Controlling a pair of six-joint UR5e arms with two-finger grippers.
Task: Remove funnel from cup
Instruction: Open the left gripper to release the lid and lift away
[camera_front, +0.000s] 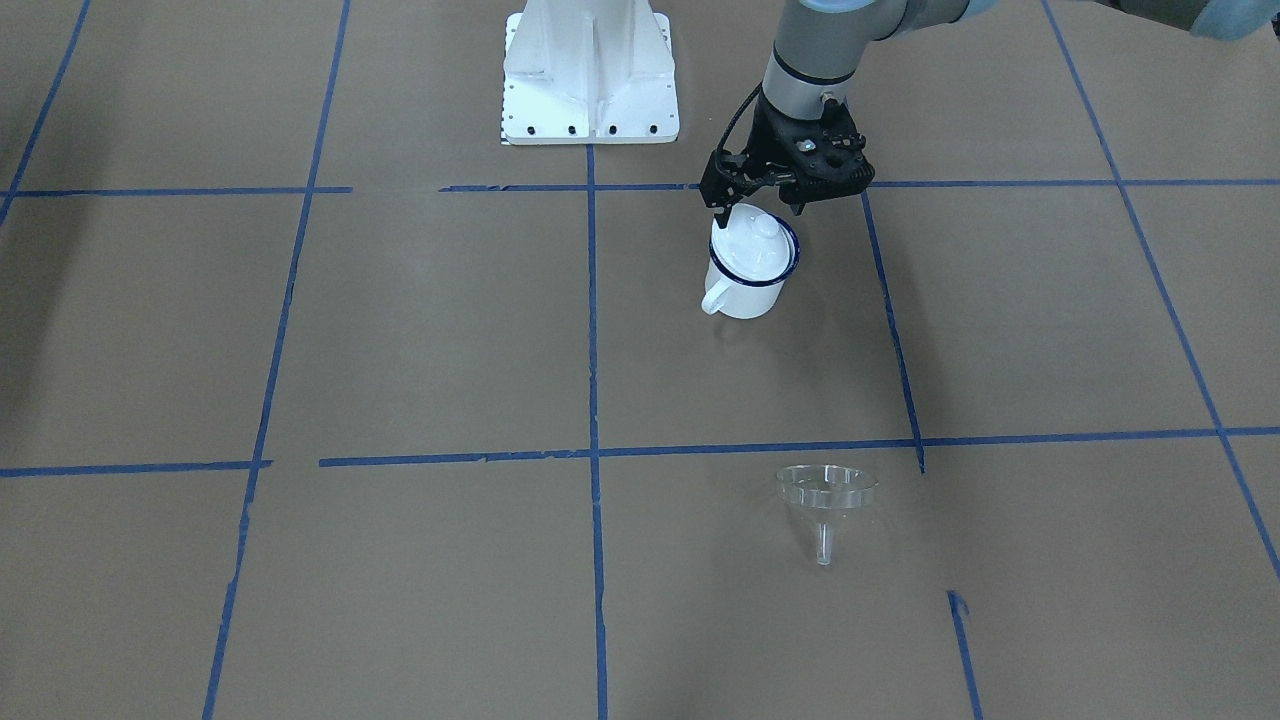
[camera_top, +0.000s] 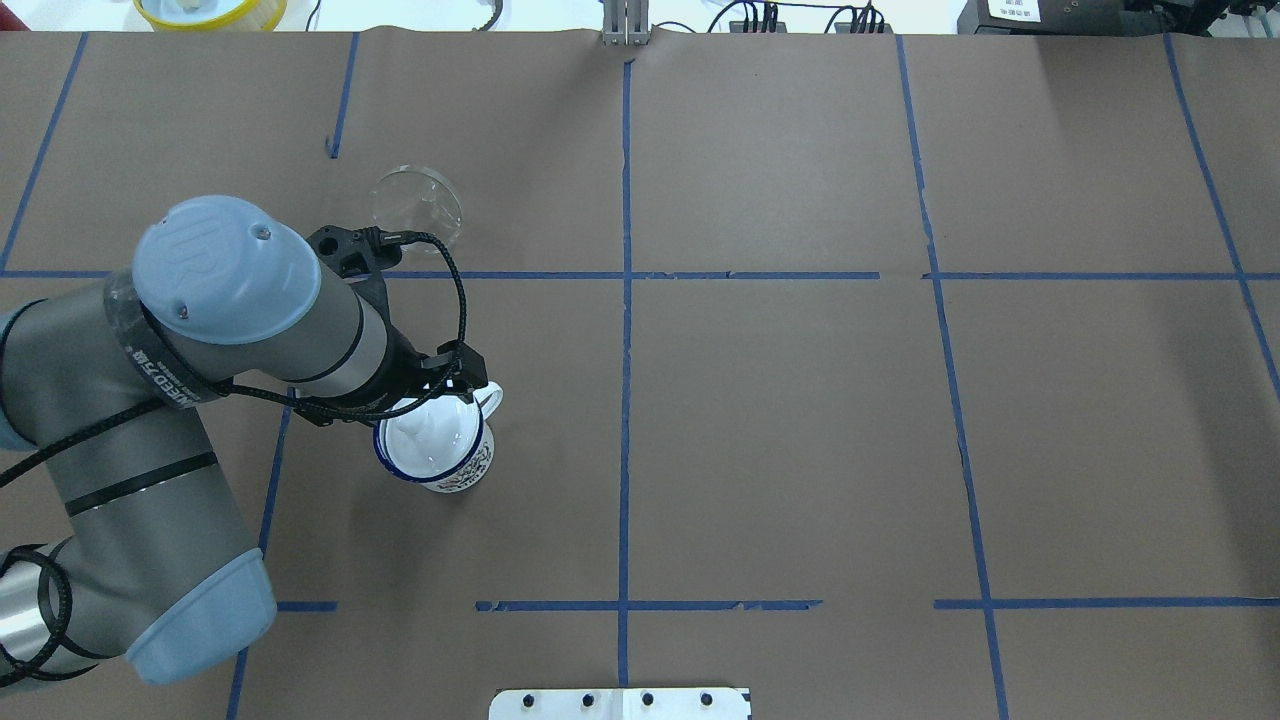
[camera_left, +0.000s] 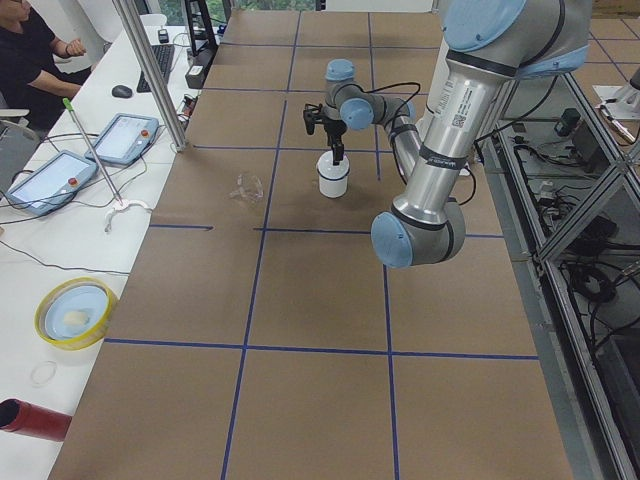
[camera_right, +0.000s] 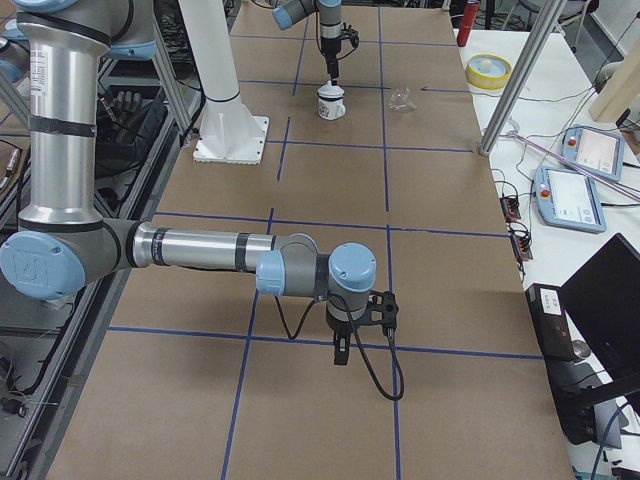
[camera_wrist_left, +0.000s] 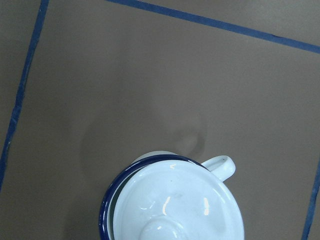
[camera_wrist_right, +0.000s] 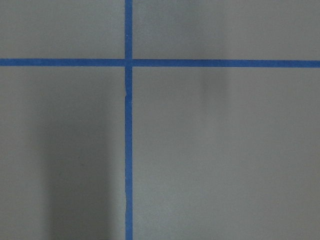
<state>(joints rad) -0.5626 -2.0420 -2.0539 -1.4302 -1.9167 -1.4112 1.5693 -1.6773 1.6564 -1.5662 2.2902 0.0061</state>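
Note:
The clear funnel lies on the brown table, apart from the cup and nearer the operators' side; it also shows in the overhead view. The white enamel cup with a dark blue rim stands upright, with a white knobbed lid resting tilted in its mouth. My left gripper hangs just above the lid, open and empty. The left wrist view shows the lid and the cup's handle right below. My right gripper hovers over bare table far from both; it is open.
The white robot base stands behind the cup. Blue tape lines grid the table. A yellow-rimmed bowl and tablets sit on the side bench past the table's edge. An operator sits there.

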